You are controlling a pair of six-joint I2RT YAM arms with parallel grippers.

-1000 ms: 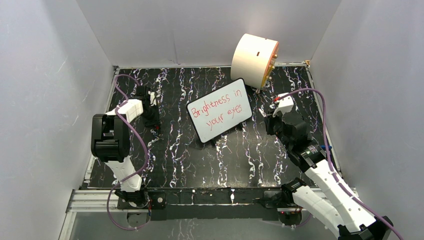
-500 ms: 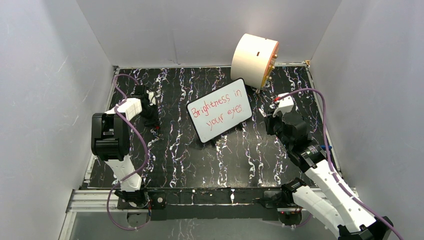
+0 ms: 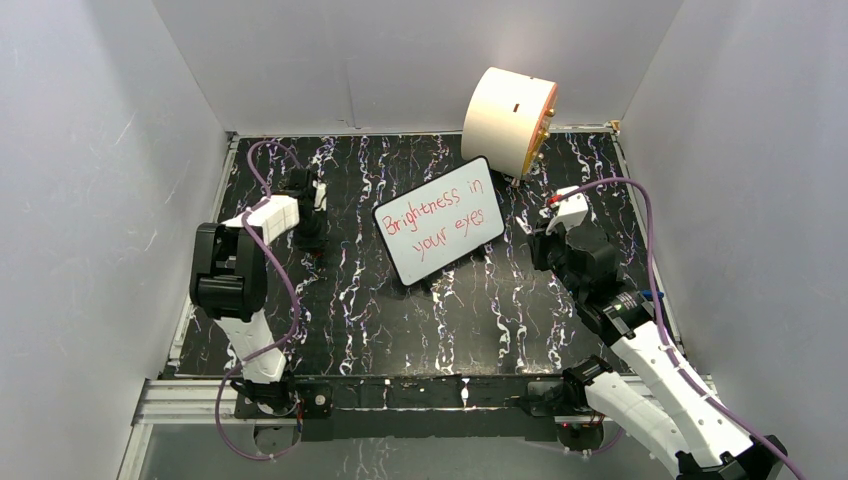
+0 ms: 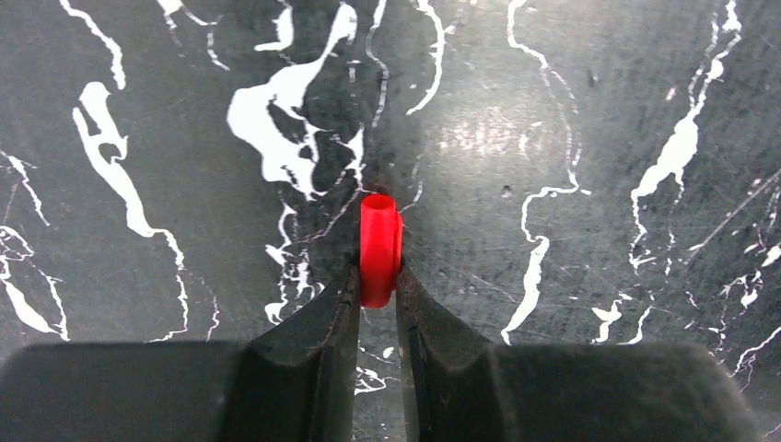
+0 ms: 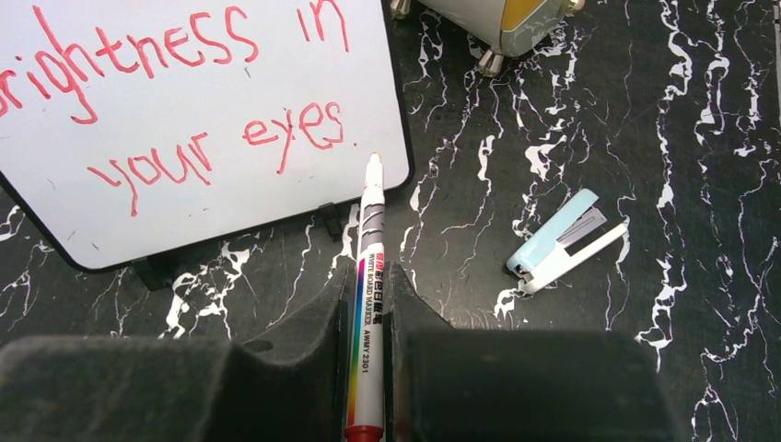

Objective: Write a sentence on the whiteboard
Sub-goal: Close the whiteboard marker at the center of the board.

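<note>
The whiteboard (image 3: 440, 222) stands tilted at the table's middle, and its lower right part shows in the right wrist view (image 5: 230, 184). The sentence (image 3: 445, 212) is in red, in two lines; the right wrist view shows "rightness in your eyes" (image 5: 184, 92). My right gripper (image 3: 533, 240) (image 5: 370, 276) is shut on a white marker (image 5: 370, 239), whose bare tip hovers by the board's lower right corner. My left gripper (image 3: 312, 240) (image 4: 378, 276) points down at the table on the left, shut on a small red cap (image 4: 378, 249).
A big cream cylinder (image 3: 510, 120) on small feet lies on its side behind the board (image 5: 497, 18). A light blue and white stapler-like thing (image 5: 564, 241) lies right of the marker. Grey walls close in the table on three sides.
The left arm has shifted a little right and away, over the red cap, and its jaws have narrowed onto it. The right arm, marker and board have not moved.
</note>
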